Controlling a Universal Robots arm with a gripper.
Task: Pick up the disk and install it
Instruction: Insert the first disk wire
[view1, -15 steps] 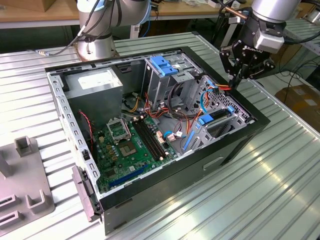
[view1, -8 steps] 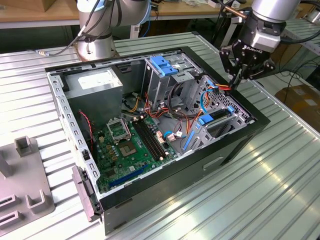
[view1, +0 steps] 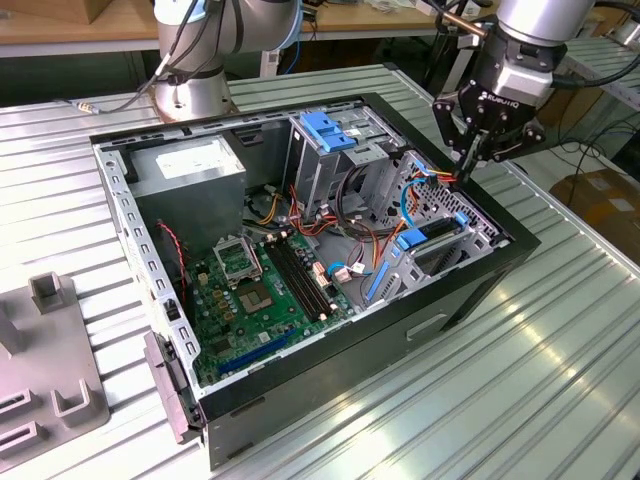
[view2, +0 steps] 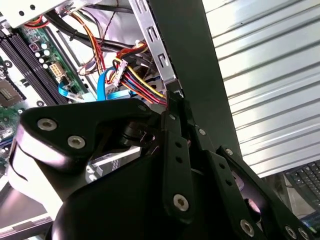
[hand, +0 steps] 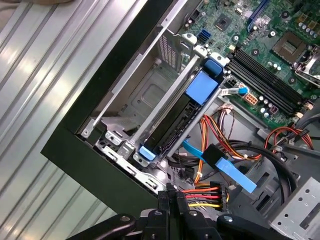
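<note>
The disk (hand: 175, 120) stands on edge in a bay of the open computer case (view1: 470, 290), its dark body framed by the bright blue carrier. In the exterior view the disk (view1: 428, 234) sits at the case's right side. My gripper (view1: 468, 172) hangs just above the case's right wall, beyond the disk and apart from it. In both wrist views the black fingers (view2: 172, 115) nearly meet at the tips with power wires pinched between them. The gripper tip (hand: 172, 192) holds a bundle of red, yellow and black power wires (hand: 205, 192).
A grey metal cage with a blue handle block (view1: 322, 130) stands at the case's back. The motherboard (view1: 260, 290) and power supply (view1: 190, 170) lie toward the exterior view's left. A blue flat cable (hand: 225, 167) crosses near the wires. A grey fixture (view1: 50, 370) sits on the ribbed table.
</note>
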